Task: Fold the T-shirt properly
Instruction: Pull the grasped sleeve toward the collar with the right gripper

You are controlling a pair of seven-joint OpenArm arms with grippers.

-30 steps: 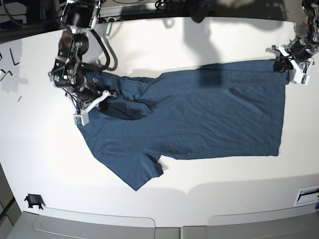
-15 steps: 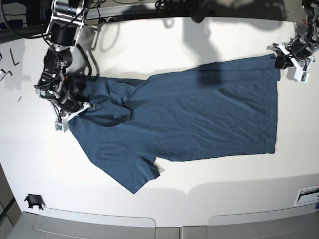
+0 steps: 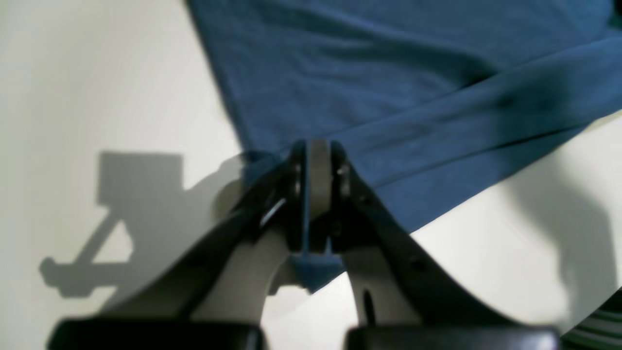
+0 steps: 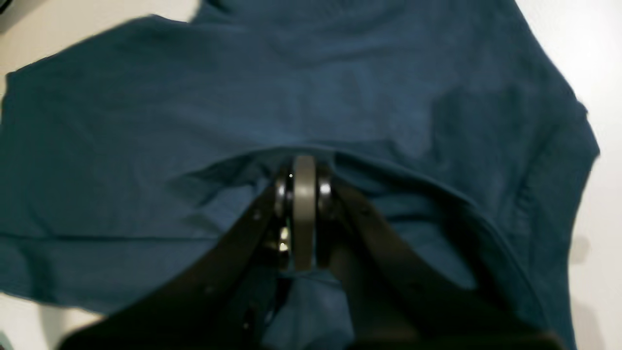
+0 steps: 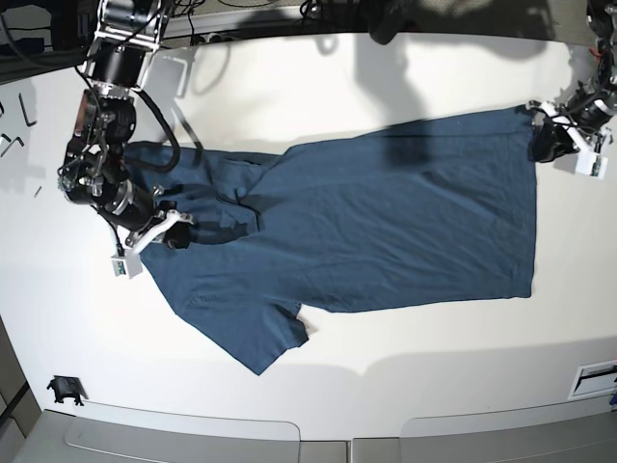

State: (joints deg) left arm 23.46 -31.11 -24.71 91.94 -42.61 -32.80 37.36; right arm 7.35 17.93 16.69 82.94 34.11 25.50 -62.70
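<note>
The T-shirt [image 5: 366,222] lies spread across the middle of the white tabletop [image 5: 318,77], dark blue, its hem toward the right edge and its neck and sleeves toward the left edge. One sleeve [image 5: 255,338] points toward the front edge of the tabletop; the cloth around the neck is bunched into dark folds near the left end. The body of the shirt is mostly flat, with a few soft creases.

The left gripper [image 3: 311,160] is empty above the far right corner of the hem, near the tabletop's far right corner. In the left wrist view its jaws are shut on nothing, with the blue cloth below the fingertips. The shirt lies on the tabletop below it.

The right gripper [image 4: 303,170] sits at the shoulder end of the shirt, toward the left edge. In the right wrist view its jaws are shut and empty above the fabric, with cloth spreading away on every side.

A small black clip [image 5: 65,390] lies near the front left corner.
</note>
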